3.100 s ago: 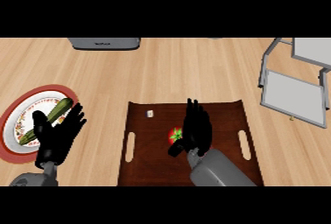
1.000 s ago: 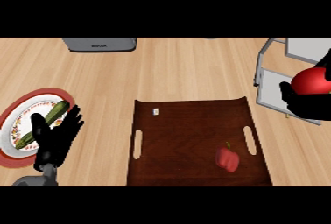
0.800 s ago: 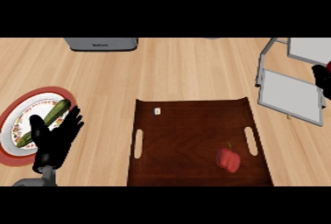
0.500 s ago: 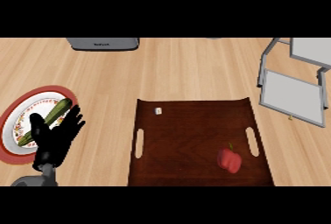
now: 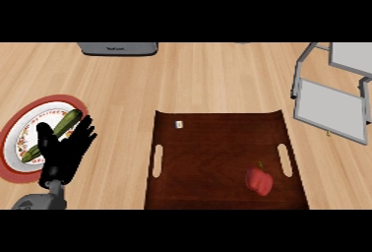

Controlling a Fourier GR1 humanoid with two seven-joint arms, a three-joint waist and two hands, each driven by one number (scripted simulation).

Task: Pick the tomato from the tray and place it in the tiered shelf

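Now: red veg lying on tray, near its R handle slot. Shelf to tray's upper R. L hand left of tray, fingers spread wide, over plate. R hand out of view.

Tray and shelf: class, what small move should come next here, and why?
Probably nothing more than confirming the placement: the tray holds only a red pepper and a small white piece, no tomato shows on the shelf, and only the left hand rests open by the plate.
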